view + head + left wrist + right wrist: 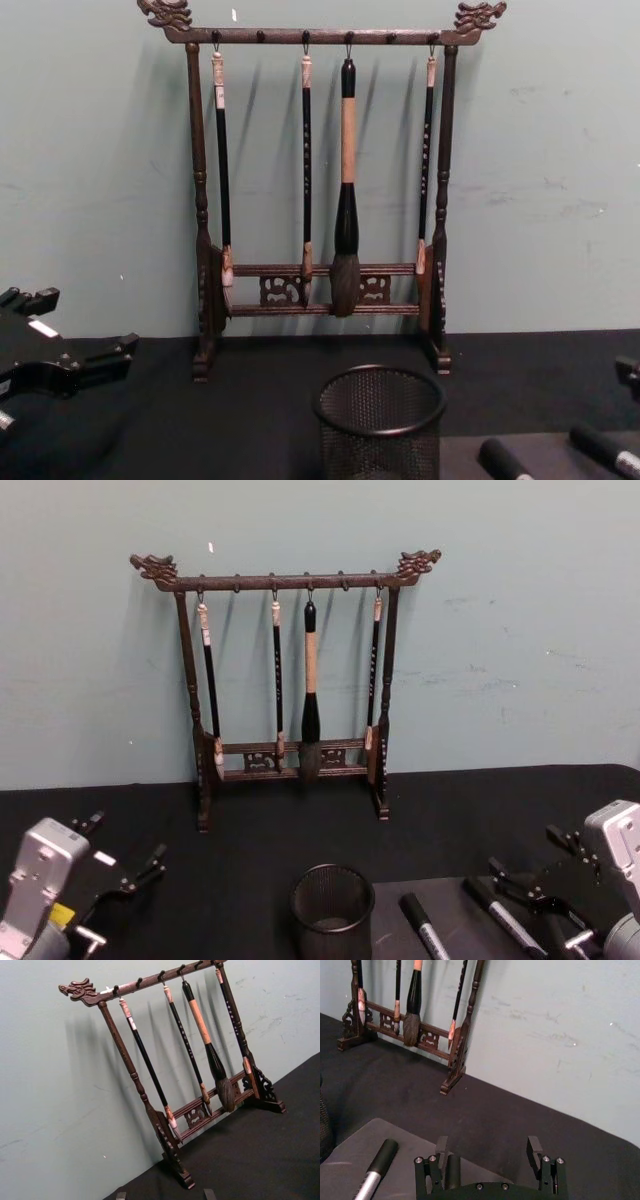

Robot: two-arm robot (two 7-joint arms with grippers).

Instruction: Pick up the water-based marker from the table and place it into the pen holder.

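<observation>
The pen holder [332,910], a short round black mesh cup, stands near the front middle of the black table [250,840]; the chest view has the pen holder [380,425] low in the centre. Two markers with black caps and silver barrels lie on a grey mat just right of it: one marker [424,925] close to the cup, the other marker [503,912] farther right. I cannot tell which is water-based. My right gripper [530,858] hovers open just right of them, with one marker [375,1172] ahead of its fingers. My left gripper [125,848] rests open at the left, holding nothing.
A tall dark wooden brush rack [290,680] with several hanging brushes stands at the back of the table against a pale green wall. The grey mat [410,1145] lies front right. Bare black cloth stretches between the rack and the cup.
</observation>
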